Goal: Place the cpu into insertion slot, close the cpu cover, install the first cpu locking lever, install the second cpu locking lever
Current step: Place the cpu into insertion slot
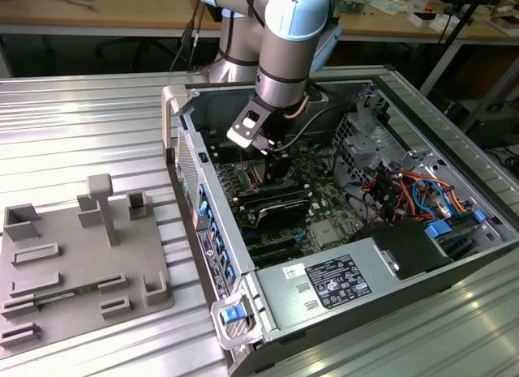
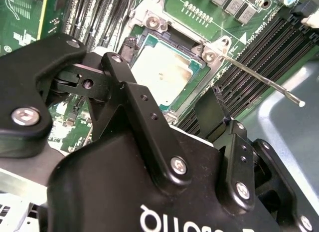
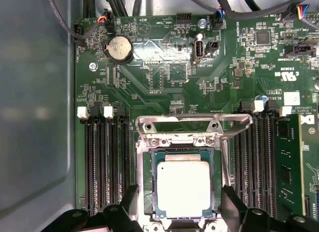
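one cpu (image 3: 183, 186) is seen seated in the one insertion slot (image 3: 148, 178) on the green motherboard (image 3: 164, 77), inside an opened computer case (image 1: 203, 182). the single cpu cover (image 3: 147, 126) is raised open just beside the slot, and one thin locking lever (image 2: 259, 78) is swung free. the gripper (image 3: 180, 194) is spread wide, its two fingers (image 3: 132, 199) set either side of the cpu and apart from it, nothing grasped. two banks of memory slots (image 3: 107, 162) flank the socket. one grey fixture tray (image 1: 81, 263) lies beside the case.

looks like a robotics lab: aluminium slat table (image 1: 81, 117), opened pc case (image 1: 340, 231), cluttered workbench (image 1: 122, 12) behind
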You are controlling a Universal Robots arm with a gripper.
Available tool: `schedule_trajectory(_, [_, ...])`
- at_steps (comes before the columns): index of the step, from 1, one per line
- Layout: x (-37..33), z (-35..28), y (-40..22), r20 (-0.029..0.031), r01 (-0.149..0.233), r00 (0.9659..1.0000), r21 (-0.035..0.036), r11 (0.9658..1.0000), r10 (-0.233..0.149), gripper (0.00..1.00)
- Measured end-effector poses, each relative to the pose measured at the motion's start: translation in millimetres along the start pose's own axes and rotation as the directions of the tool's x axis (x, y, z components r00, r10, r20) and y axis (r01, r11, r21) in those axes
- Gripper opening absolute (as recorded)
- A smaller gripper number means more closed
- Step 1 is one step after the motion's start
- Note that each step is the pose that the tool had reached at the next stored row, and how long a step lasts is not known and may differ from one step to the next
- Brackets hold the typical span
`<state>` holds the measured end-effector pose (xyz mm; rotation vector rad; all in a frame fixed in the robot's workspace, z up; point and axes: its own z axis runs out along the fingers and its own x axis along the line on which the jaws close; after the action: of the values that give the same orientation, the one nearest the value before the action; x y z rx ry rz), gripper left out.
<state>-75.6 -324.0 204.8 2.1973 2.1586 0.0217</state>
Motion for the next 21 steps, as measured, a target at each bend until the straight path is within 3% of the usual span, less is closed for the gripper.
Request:
schedule_trajectory(3, [-0.1, -1.5, 1.1, 0.0034, 0.000, 1.0000, 0.0009, 1.0000, 0.000, 0.76])
schedule_trajectory(17, [-0.4, -12.6, 3.5, 0.0062, 0.000, 1.0000, 0.0045, 1.0000, -0.001, 0.76])
schedule_trajectory(18, [-0.5, -13.5, 3.8, 0.0063, 0.000, 1.0000, 0.0053, 1.0000, -0.001, 0.74])
schedule_trajectory(21, [-0.6, -17.1, 4.8, 0.0068, 0.001, 1.0000, 0.0076, 1.0000, -0.001, 0.55])
